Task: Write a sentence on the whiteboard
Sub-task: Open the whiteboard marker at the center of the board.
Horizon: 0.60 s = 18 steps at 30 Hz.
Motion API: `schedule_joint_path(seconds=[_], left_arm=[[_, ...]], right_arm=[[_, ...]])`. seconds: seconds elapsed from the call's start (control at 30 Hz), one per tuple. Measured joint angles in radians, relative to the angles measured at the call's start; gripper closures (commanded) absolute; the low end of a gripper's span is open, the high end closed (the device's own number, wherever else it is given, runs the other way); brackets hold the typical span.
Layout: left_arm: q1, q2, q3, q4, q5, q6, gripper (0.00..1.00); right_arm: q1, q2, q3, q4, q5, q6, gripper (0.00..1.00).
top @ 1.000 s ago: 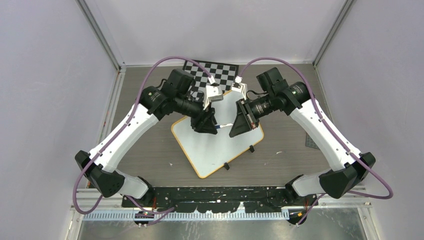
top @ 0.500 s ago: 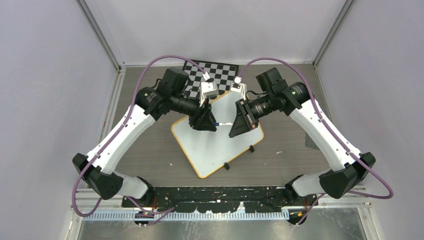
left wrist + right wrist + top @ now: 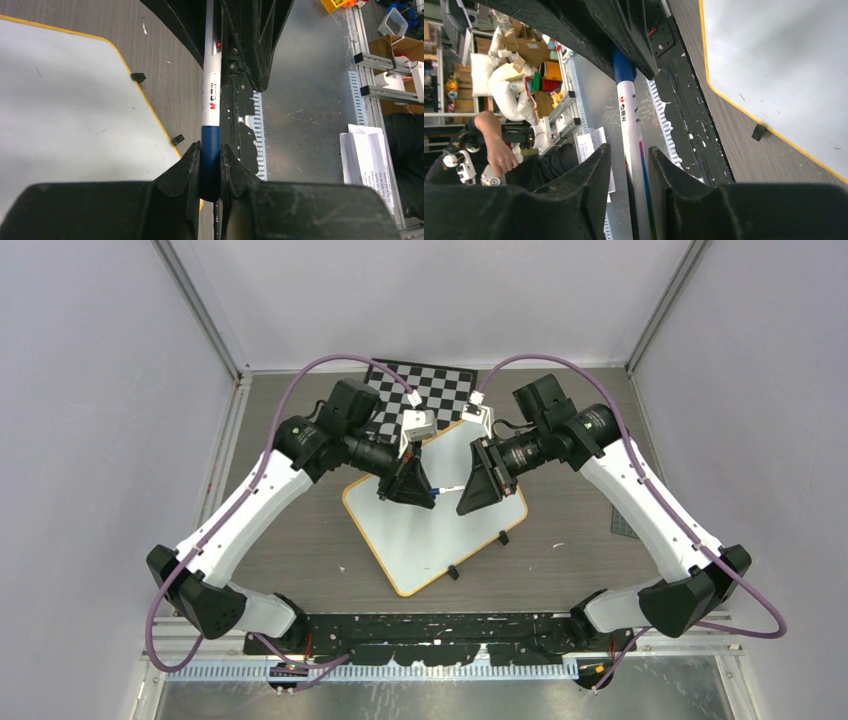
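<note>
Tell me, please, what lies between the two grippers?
A marker bridges them, its blue end in the left gripper, its white barrel through the right gripper; both wrist views show it.

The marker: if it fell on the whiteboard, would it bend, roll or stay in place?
Probably stiff: the marker spans from left gripper to right gripper without sagging. Its round, smooth barrel would likely roll on the flat whiteboard.
</note>
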Motion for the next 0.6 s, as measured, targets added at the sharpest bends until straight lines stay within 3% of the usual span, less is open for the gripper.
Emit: schedule_joint_path(seconds=[0.2,0.3,0.43,0.53,0.6], left_arm=[[-0.003,0.001,-0.01,0.013,-0.008,-0.04,1.0],[-0.003,0.001,-0.021,0.022,-0.007,-0.063,1.0],[-0.003,0.001,-0.043,0.047,-0.003,-0.085,1.0],[-0.002,0.0,-0.052,0.058,0.002,-0.093,1.0],[-0.002,0.0,-0.052,0.06,0.003,-0.103,1.0]], right_arm=[[-0.001,0.0,0.0,0.035,0.012,0.047,0.66],[-0.002,0.0,0.0,0.051,0.025,0.071,0.76],[-0.007,0.0,0.0,0.07,0.038,0.094,0.82],[-0.007,0.0,0.0,0.071,0.035,0.103,0.99],[-0.008,0.0,0.0,0.072,0.035,0.105,1.0]])
